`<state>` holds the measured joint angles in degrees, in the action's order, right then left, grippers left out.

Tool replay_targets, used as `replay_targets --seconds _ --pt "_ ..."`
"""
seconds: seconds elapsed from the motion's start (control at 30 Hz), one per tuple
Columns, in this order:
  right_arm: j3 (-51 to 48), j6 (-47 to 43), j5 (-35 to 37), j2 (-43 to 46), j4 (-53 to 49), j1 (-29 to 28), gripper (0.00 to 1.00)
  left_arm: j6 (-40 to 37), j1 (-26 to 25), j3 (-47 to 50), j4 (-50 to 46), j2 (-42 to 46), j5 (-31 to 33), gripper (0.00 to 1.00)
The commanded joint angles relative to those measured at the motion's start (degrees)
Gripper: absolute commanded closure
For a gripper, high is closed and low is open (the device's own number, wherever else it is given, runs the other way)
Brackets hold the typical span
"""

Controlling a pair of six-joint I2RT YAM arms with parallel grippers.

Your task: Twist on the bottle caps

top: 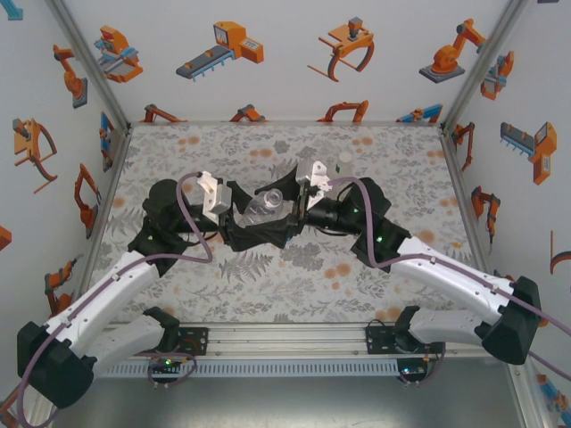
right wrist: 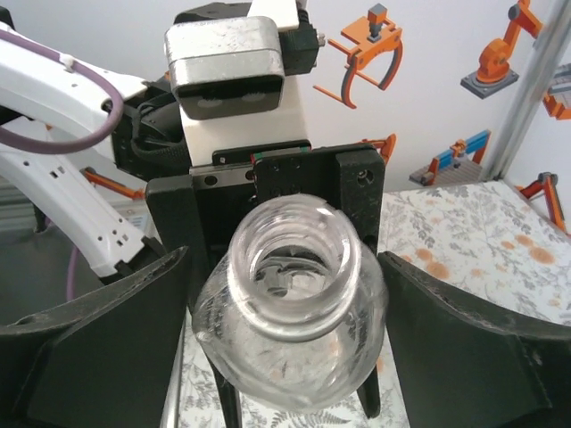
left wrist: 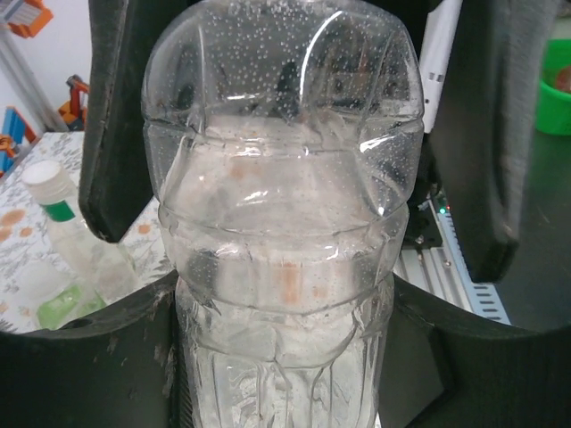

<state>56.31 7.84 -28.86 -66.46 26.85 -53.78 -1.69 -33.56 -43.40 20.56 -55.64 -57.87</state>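
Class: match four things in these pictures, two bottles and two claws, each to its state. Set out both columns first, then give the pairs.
Things
1. colourless bottle
2. green-tinted bottle
3. left claw
4. right claw

States
A. open, with one finger on each side of a bottle's neck
B. wears a white cap
C. mouth bare, no cap on it
D. shut on a bottle's body

Pairs: 1-C, 2-B, 3-D, 4-A
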Motion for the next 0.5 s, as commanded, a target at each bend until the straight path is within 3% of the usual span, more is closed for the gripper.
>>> replay_targets --seconds 0.0,0.23,0.47 --pt "1.1 -2.0 3.5 3.0 -4.0 -0.3 0.2 0.2 1.0 -0.9 -1.6 1.3 4.5 0.59" --pt "1.2 -5.8 17.0 9.1 -13.6 -0.1 0.18 1.9 3.8 -1.1 -2.4 2.9 10.4 0.75" --pt "1.4 -2.0 33.3 11.5 -25.1 1.4 0.2 6.6 6.9 -2.7 -3.5 2.8 14.0 0.9"
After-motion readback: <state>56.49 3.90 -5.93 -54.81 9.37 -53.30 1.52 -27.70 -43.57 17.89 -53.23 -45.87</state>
